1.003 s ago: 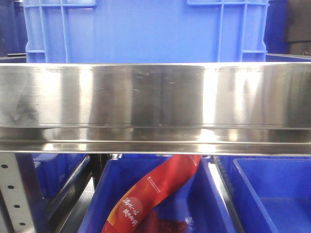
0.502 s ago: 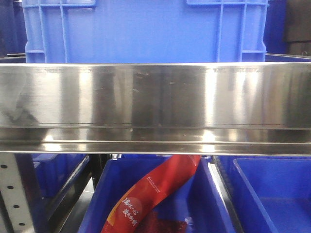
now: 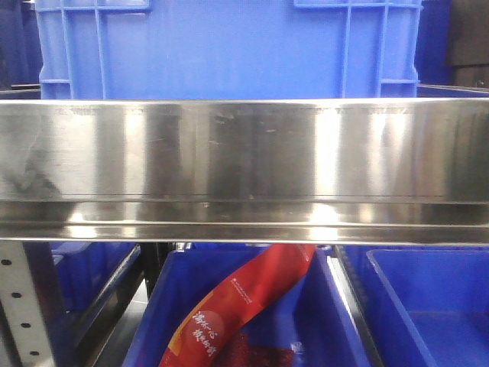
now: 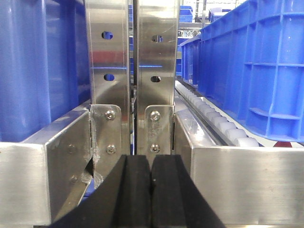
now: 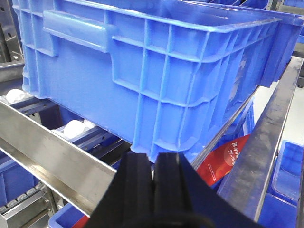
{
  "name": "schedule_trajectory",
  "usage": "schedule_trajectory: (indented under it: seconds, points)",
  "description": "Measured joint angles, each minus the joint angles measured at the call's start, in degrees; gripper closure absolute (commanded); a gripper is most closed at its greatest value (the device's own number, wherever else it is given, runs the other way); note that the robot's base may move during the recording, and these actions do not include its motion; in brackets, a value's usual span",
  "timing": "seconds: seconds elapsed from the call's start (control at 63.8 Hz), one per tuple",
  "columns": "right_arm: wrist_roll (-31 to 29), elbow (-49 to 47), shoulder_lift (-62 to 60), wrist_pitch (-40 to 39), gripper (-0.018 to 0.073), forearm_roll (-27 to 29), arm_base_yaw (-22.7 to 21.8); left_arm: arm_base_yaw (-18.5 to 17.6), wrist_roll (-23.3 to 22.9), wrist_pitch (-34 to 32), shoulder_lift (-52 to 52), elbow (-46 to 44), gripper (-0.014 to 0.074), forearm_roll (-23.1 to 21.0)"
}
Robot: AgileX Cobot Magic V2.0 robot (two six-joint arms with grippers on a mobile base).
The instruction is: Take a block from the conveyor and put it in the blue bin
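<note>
The blue block is out of view in every frame. A large blue bin (image 3: 229, 46) stands on a steel rack shelf (image 3: 244, 164); it also shows in the right wrist view (image 5: 156, 61). My left gripper (image 4: 150, 164) is shut and empty, facing two steel uprights (image 4: 130, 71) of the rack. My right gripper (image 5: 153, 164) is shut and empty, just below and in front of the near corner of the large blue bin. Neither gripper shows in the front view.
Below the shelf, a lower blue bin (image 3: 328, 321) holds a red snack packet (image 3: 244, 302), also visible in the right wrist view (image 5: 223, 159). Another blue bin (image 3: 428, 306) sits at lower right. White rollers (image 4: 223, 126) line the rack beside a blue bin (image 4: 256, 66).
</note>
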Motion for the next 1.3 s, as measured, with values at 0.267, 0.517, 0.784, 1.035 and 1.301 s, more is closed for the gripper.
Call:
schedule_trajectory:
  seconds: [0.267, 0.517, 0.784, 1.035, 1.301]
  points:
    - [0.0, 0.75, -1.48, -0.84, 0.0721, 1.3, -3.08, 0.0, 0.0, 0.0, 0.0, 0.0, 0.0707, 0.0]
    - [0.0, 8.25, -10.55, -3.62, 0.0721, 1.72, -17.37, 0.0, 0.0, 0.0, 0.0, 0.0, 0.0707, 0.0]
    - [0.0, 20.14, -22.49, -8.24, 0.0721, 1.83, -29.98, 0.0, 0.0, 0.0, 0.0, 0.0, 0.0707, 0.0]
    - [0.0, 25.99, -23.86, -12.84, 0.0721, 2.18, -33.0, 0.0, 0.0, 0.0, 0.0, 0.0, 0.0707, 0.0]
    - [0.0, 25.99, -23.86, -13.68, 0.0721, 2.21, -33.11, 0.0, 0.0, 0.0, 0.0, 0.0, 0.0707, 0.0]
